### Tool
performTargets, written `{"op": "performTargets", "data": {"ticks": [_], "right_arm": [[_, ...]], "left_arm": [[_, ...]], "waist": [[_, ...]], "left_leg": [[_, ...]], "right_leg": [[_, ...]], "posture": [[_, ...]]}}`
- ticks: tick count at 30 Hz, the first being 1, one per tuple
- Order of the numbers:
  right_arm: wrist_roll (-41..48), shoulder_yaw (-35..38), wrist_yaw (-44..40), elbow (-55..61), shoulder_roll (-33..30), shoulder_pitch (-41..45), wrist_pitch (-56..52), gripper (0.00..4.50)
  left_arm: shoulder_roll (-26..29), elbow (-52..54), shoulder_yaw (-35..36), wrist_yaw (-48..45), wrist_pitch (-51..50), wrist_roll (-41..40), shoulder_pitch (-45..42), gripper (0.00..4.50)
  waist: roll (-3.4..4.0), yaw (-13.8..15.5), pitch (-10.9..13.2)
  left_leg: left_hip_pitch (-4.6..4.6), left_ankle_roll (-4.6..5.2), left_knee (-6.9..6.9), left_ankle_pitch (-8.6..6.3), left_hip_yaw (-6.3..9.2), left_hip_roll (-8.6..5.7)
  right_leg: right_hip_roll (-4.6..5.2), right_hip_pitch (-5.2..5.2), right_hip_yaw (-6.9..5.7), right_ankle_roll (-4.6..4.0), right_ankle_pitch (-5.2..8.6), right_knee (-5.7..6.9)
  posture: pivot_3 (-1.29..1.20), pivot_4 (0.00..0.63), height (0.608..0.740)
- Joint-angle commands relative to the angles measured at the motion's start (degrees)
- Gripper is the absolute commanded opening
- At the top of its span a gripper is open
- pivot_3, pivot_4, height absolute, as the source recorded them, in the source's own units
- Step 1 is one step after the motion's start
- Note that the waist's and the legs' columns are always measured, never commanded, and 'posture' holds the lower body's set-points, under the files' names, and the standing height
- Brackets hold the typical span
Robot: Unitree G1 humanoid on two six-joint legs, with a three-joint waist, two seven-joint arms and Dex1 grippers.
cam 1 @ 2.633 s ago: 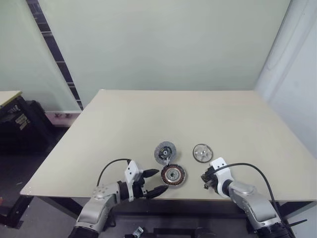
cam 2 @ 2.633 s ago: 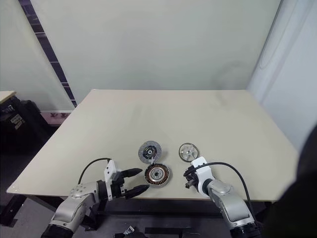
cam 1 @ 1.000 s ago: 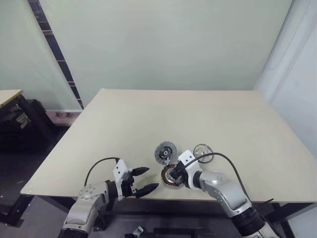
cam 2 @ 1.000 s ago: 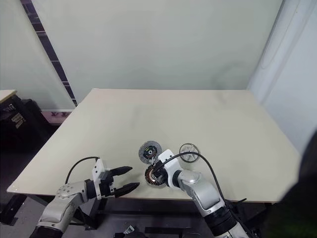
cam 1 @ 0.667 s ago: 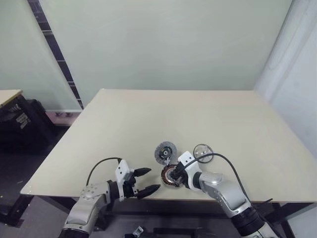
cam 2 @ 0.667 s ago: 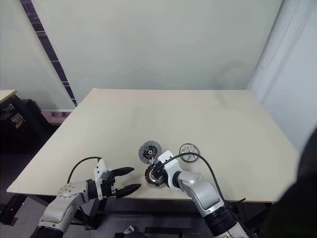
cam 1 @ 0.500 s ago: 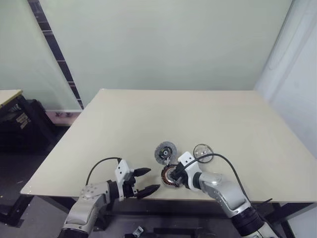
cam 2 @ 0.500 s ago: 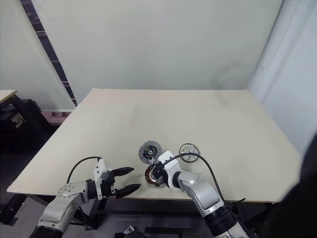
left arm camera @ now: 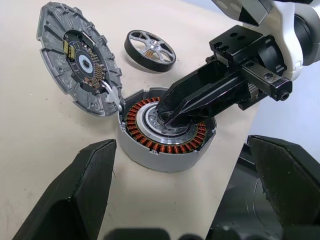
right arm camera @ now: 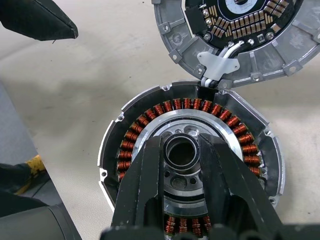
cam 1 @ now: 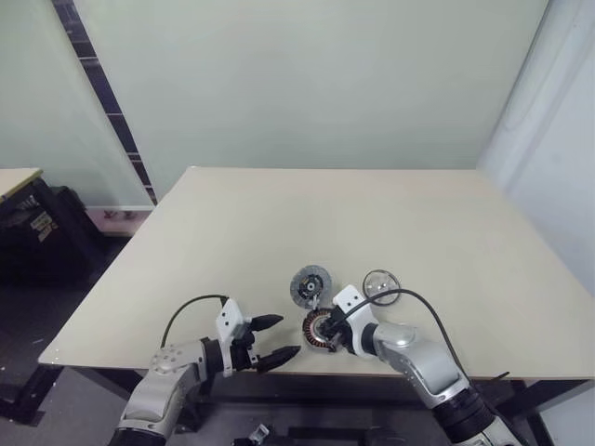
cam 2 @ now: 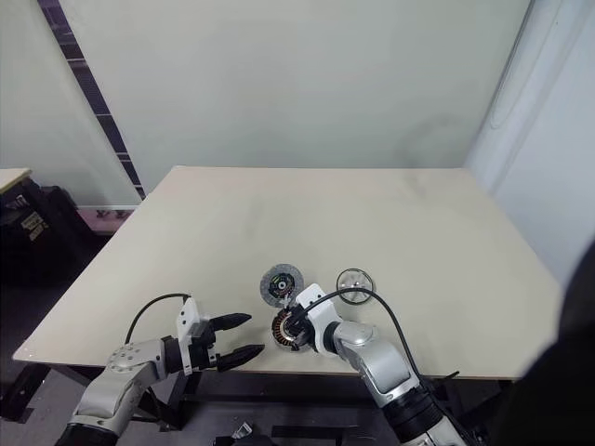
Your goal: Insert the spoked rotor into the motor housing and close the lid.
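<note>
Beige table (cam 1: 279,223) bears three items near its front edge. The copper-wound grey motor housing (left arm camera: 80,57) and lid are joined by wires; the spoked rotor lies apart.

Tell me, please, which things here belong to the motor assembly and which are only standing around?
For the job:
- motor housing with copper windings, its hub gripped by the right gripper
- lid, lying open beside it, joined by wires
- spoked rotor, loose on the table

Not for the job:
- side table
- dark clutter under it

Matt beige table (cam 1: 279,223) — grey cast-metal housing (left arm camera: 165,160), copper windings (right arm camera: 150,117), glossy black plastic fingers (left arm camera: 210,97).
</note>
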State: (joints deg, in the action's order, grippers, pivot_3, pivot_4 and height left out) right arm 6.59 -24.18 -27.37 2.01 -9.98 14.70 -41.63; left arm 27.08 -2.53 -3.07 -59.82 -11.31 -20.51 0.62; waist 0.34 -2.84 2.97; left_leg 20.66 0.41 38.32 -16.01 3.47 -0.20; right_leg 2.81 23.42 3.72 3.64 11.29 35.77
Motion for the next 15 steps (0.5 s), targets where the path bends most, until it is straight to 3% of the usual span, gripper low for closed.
{"op": "performTargets", "data": {"ticks": [1,15], "right_arm": [[-0.68,0.28,-0.05,0.56,-0.13,0.71,0.65,0.68],[-0.75,0.57,0.04,0.59,-0.59,1.06,0.30,0.68]], "left_arm": [[0.31,2.43,0.20,-0.06,0.16,-0.74,-0.53,4.50],[0.14,1.63,-0.37,-0.38,0.66,-0.51,-0.91,4.50]], "waist": [[0.00,0.00,0.00],[0.00,0.00,0.00]], "left_leg": [[0.00,0.00,0.00,0.00,0.00,0.00],[0.00,0.00,0.00,0.00,0.00,0.00]], "right_leg": [[0.00,0.00,0.00,0.00,0.00,0.00],[0.00,0.00,0.00,0.00,0.00,0.00]], "posture": [[0.00,0.000,0.740],[0.00,0.000,0.740]]}}
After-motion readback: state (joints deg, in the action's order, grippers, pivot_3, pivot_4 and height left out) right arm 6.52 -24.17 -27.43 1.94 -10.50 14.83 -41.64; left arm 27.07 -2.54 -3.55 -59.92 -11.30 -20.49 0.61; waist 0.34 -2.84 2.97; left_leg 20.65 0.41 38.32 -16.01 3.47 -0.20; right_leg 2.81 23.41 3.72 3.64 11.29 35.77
